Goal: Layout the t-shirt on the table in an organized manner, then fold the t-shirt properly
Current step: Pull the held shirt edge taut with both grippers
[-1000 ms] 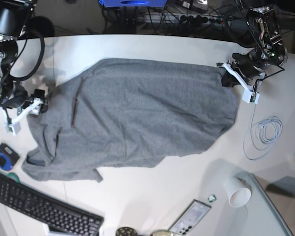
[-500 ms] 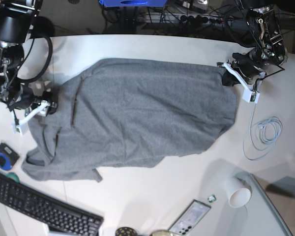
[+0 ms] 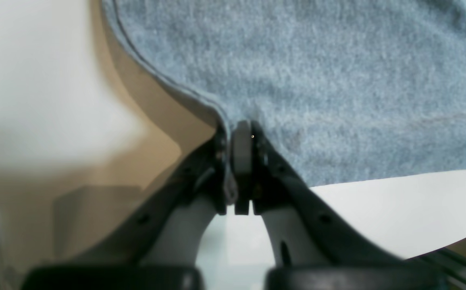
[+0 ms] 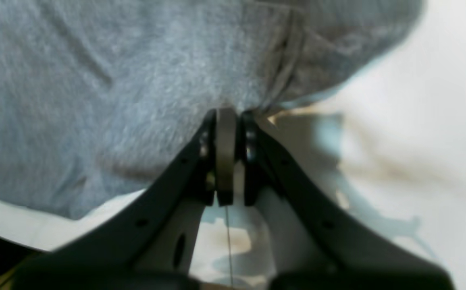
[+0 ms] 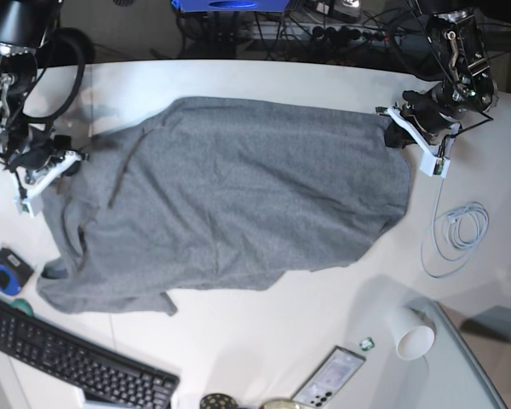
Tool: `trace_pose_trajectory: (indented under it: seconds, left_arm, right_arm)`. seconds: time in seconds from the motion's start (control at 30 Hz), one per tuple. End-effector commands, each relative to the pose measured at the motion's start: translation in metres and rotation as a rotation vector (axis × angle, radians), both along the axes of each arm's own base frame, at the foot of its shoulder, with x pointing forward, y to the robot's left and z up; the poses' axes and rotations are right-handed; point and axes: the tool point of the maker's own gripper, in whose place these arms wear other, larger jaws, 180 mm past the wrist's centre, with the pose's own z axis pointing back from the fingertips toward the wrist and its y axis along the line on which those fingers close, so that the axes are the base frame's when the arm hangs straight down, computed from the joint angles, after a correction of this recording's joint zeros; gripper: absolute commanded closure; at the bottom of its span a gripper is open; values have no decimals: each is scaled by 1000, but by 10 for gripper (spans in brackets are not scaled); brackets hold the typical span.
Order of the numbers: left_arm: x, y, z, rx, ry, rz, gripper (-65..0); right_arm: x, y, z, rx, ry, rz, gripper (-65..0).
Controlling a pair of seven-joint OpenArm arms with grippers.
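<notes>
White table (image 5: 264, 341) across the frame, curved far edge at the top, dark cables beyond. At far left: right gripper (image 5: 61, 160) pinched shut on the t-shirt (image 5: 238, 196) at its left edge, fabric caught between closed jaws in the wrist view (image 4: 227, 117). Lower left: blue-and-black round object (image 5: 6, 273), black keyboard (image 5: 68, 358). Centre: grey t-shirt spread over the tabletop, wrinkled and bunched toward the left, smoother toward the right. Lower centre: phone (image 5: 330, 377). Lower right: white paper cup (image 5: 411, 332) on its side. Right: coiled white cable (image 5: 456, 232). Upper right: left gripper (image 5: 395, 129) clamped on the shirt's right edge, hem squeezed between closed jaws in the wrist view (image 3: 237, 133).
</notes>
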Motion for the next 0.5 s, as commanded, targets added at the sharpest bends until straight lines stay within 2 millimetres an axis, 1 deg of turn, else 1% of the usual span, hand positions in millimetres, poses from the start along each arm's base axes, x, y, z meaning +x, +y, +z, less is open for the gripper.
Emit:
trace_pose_trajectory:
  seconds: [0.0, 0.07, 0.17, 0.33, 0.4, 0.43, 0.47]
  left_arm:
    - [8, 4, 9, 6, -38, -4, 0]
    - [8, 4, 9, 6, -38, -4, 0]
    - [8, 4, 9, 6, -38, -4, 0]
    - [3, 4, 8, 9, -31, -6, 0]
    - [2, 4, 7, 8, -28, -5, 0]
    - [2, 4, 7, 7, -27, -4, 0]
    - [2, 4, 7, 7, -27, -4, 0]
  right_arm:
    - [8, -6, 15, -20, -45, 6, -6]
    - [-2, -5, 20, -37, -33, 23, -6]
    - [-19, -19, 21, -52, 4, -17, -8]
    - [-41, -37, 7, -43, 66, -85, -8]
    - [-47, -38, 1, -35, 88, -96, -11]
    - [-51, -39, -1, -33, 99, -100, -21]
    - [-53, -40, -2, -33, 103, -102, -45]
